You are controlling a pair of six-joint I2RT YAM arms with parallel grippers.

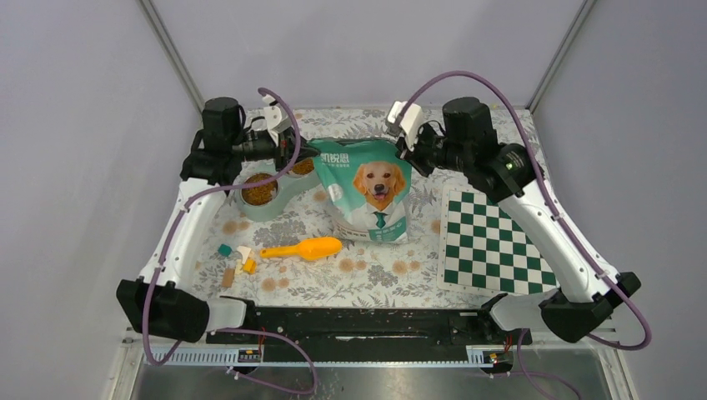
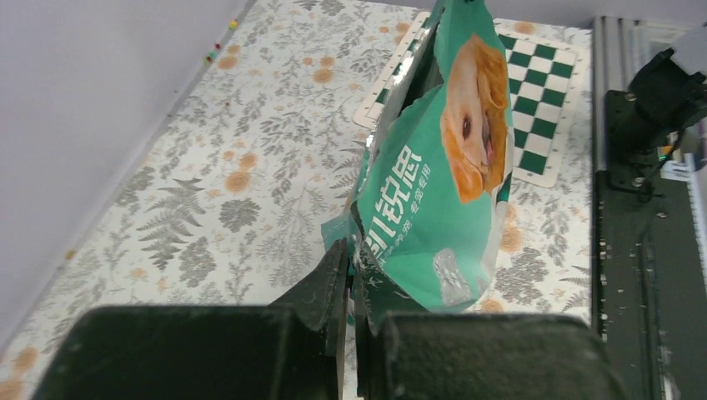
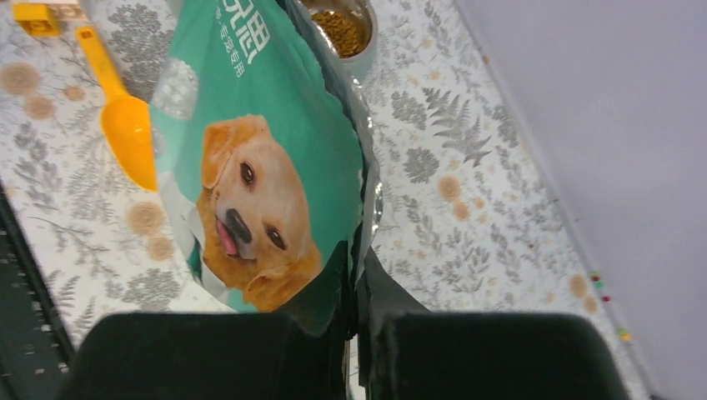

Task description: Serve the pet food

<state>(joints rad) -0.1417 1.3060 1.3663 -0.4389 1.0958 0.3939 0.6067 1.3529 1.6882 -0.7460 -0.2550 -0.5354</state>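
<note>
1. There's the pet food (image 1: pixel 259 192) in the double bowl (image 1: pixel 279 202), upper left of the top view; the right wrist view catches it at its top edge, the left wrist view misses it.
2. The bag (image 1: pixel 371 187) stands upright mid-frame: left hand (image 1: pixel 310 152) clamped on its upper-left corner, right hand (image 1: pixel 403 152) clamped on its upper-right.
3. The scoop (image 1: pixel 304 248) lies just below the bag, chessboard (image 1: pixel 492 242) at right; bare worktop (image 1: pixel 367 283) along the bottom.

A floral-print tablecloth (image 1: pixel 367 279) is seen enclosed by plain pale-grey walls (image 1: pixel 75 125) on 3 sides, w/ slanted metal posts (image 1: pixel 171 54) set at rear corners.
</note>
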